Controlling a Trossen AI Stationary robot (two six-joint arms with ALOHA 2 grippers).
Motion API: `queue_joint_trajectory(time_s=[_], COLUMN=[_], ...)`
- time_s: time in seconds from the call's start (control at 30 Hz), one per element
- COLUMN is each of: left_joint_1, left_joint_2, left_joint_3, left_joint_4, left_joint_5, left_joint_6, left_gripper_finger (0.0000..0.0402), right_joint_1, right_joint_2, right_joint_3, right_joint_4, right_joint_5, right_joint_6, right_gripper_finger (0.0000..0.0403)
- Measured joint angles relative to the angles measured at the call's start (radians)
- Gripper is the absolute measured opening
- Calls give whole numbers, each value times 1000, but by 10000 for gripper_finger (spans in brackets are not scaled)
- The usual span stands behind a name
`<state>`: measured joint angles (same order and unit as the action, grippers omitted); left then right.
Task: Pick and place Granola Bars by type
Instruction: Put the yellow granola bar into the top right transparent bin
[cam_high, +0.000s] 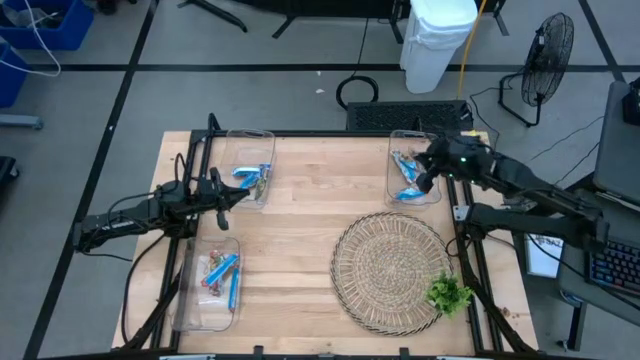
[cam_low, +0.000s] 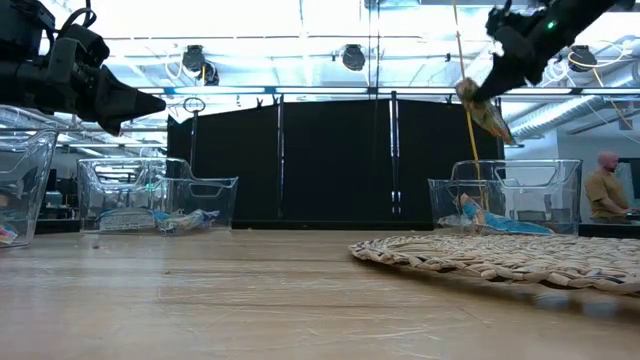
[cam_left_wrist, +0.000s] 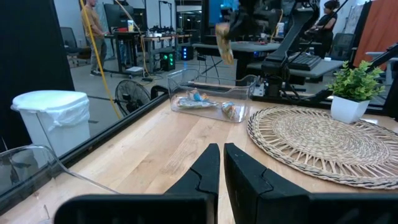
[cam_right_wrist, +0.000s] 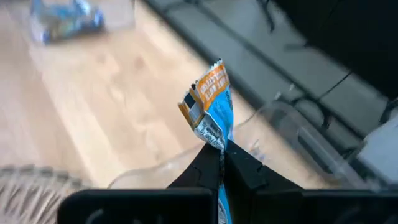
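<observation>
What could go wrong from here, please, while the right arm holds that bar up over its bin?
1. The right gripper pinches the granola bar around its middle, but it might still slip out and land off target.
2. The bar hangs above the clear bin beside the woven mat; a drop could fall on the bin's rim or the mat.
3. That bin already holds blue-wrapped bars, and this wrapper shows orange and blue, so it might be mis-sorted.

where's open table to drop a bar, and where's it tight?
Bare wood: the middle strip between the left bins and the woven mat. The mat's bare too, save the plant on its edge. Tight: the right bin, right gripper holding a bar above it.
</observation>
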<state>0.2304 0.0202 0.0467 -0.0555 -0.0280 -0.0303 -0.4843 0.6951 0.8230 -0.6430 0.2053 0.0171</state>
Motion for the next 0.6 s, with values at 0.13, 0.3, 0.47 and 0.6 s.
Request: queue_joint_trajectory(time_s=[0.13,0.3,0.47,0.6], left_joint_1=[0,0,0,0], left_joint_2=[0,0,0,0], left_joint_3=[0,0,0,0], left_joint_4=[0,0,0,0], left_joint_5=[0,0,0,0], left_joint_6=[0,0,0,0], left_gripper_finger=[31,31,31,31], right_joint_1=[0,0,0,0], right_joint_2=[71,139,190,221], right_joint_3=[-1,-34,-79,-116], right_joint_4=[-36,-37,-42,-36], right_joint_5=[-29,-27,-27,-25], right_joint_6=[24,32,51,61], right_gripper_finger=[2,2,2,2])
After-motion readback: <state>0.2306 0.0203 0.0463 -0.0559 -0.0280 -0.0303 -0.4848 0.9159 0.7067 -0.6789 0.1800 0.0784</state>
